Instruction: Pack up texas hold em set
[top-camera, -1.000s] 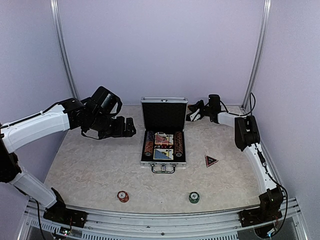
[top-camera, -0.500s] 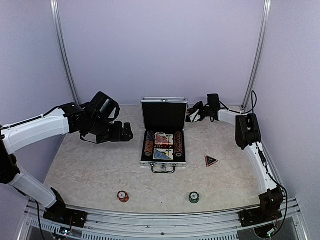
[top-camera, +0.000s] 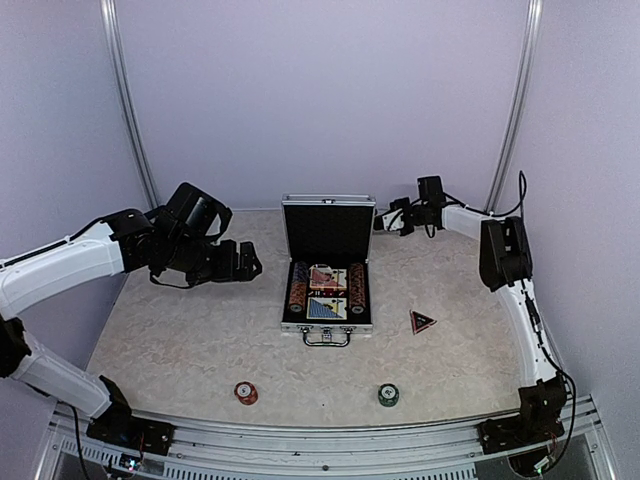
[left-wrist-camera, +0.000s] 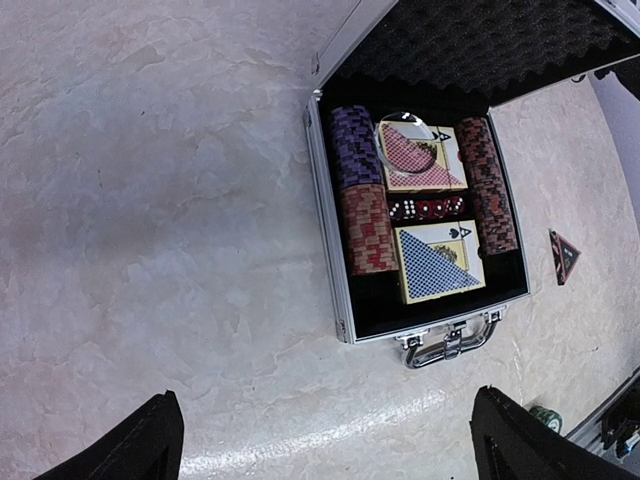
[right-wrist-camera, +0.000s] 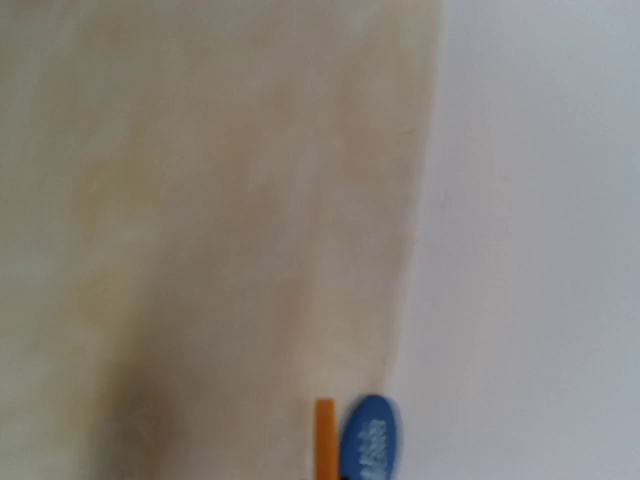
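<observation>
Case (top-camera: 326, 326) open right of my left jaws, spread wide; right jaws shut beside lid (top-camera: 328, 232). I'd lay marker (top-camera: 422, 321) in flat before closing.

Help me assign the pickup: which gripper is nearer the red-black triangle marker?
Right. The right gripper sits by the lid of the open silver case, behind the red-black triangle marker. The left gripper hovers on the case's opposite side, farther off.

- Case (top-camera: 327, 232): card decks (left-wrist-camera: 438, 262) in its middle, chip stacks (left-wrist-camera: 367, 228) along both inner sides.
- Triangle marker (top-camera: 422, 321): right of case.
- Before case: left disc (top-camera: 245, 392), right disc (top-camera: 388, 395).
</observation>
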